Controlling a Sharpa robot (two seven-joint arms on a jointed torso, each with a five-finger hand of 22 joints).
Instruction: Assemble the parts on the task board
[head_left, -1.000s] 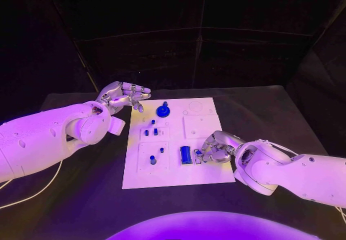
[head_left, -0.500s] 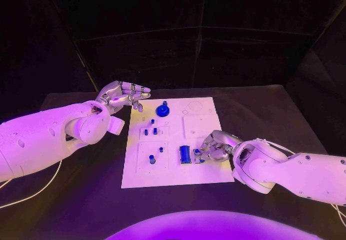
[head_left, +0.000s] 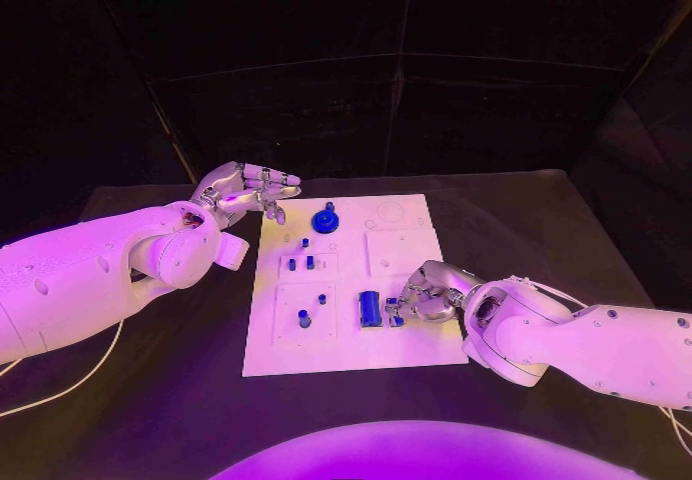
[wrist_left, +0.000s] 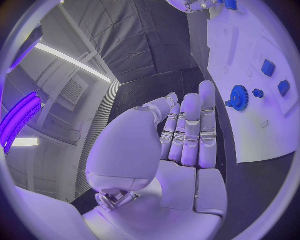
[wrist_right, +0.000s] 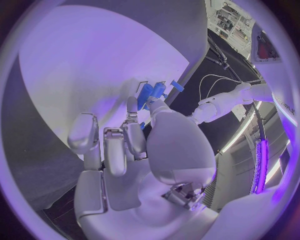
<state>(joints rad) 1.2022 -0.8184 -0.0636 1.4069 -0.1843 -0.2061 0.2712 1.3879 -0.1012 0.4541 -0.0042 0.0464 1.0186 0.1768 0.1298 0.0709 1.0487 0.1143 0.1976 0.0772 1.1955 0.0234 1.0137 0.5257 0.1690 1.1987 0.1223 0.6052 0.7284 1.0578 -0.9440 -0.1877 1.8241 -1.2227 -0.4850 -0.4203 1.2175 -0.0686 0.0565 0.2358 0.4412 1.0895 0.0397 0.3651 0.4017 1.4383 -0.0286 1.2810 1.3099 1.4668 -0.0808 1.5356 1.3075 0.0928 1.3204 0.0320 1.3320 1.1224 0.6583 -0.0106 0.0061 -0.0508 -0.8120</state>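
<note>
Right hand (head_left: 428, 293) seemingly pinches a blue part (head_left: 395, 313), fingers hiding it; left hand (head_left: 248, 189) empty, spread.

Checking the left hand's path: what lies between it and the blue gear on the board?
Nothing: in the head view, only bare white board separates the left hand from the gear. The left wrist view agrees.

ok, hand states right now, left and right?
Left hand: open, holds nothing, off the task board's far left corner.
Right hand: fingers at a blue part by the board's near right; whether it grips cannot be told.
</note>
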